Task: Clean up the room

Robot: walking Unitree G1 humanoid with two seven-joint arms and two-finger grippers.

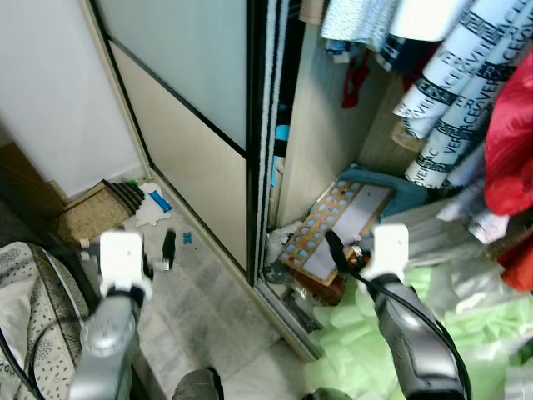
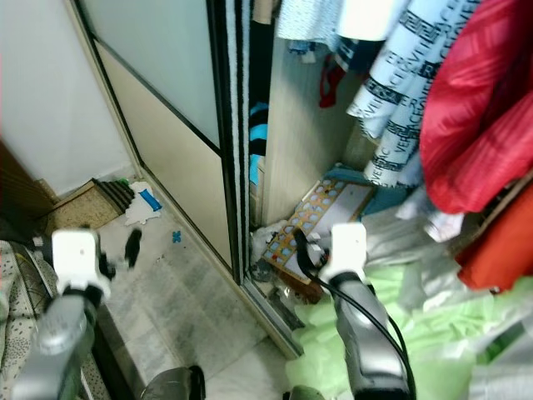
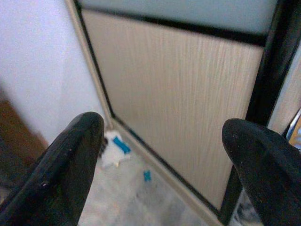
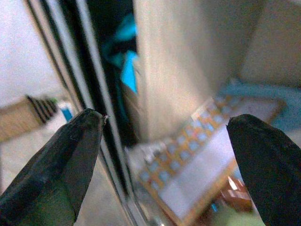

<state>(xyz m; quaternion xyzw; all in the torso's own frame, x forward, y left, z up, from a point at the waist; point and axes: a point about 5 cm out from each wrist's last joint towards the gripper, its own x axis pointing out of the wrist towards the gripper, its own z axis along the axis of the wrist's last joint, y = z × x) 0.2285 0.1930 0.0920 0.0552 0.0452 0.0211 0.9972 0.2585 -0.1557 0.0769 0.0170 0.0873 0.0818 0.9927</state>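
An open wardrobe stands before me, with its sliding door (image 1: pixel 191 142) pushed to the left. On the wardrobe floor a flat board with rows of blue circles (image 1: pixel 337 221) leans among clutter, and a heap of pale green cloth (image 1: pixel 366 333) spills out at the right. White and blue litter (image 1: pixel 154 204) lies in the wall corner, and a small blue scrap (image 1: pixel 188 237) lies on the tiles nearby. My left gripper (image 1: pixel 129 247) is open above the tiles, holding nothing. My right gripper (image 1: pixel 375 242) is open just in front of the board, also holding nothing.
Clothes hang in the wardrobe: a red garment (image 1: pixel 508 142) and white sleeves with black lettering (image 1: pixel 458 92). A woven brown mat (image 1: pixel 87 212) lies by the wall at the left. A spotted cushion (image 1: pixel 33 283) is at my lower left. Grey floor tiles (image 1: pixel 216 308) stretch ahead.
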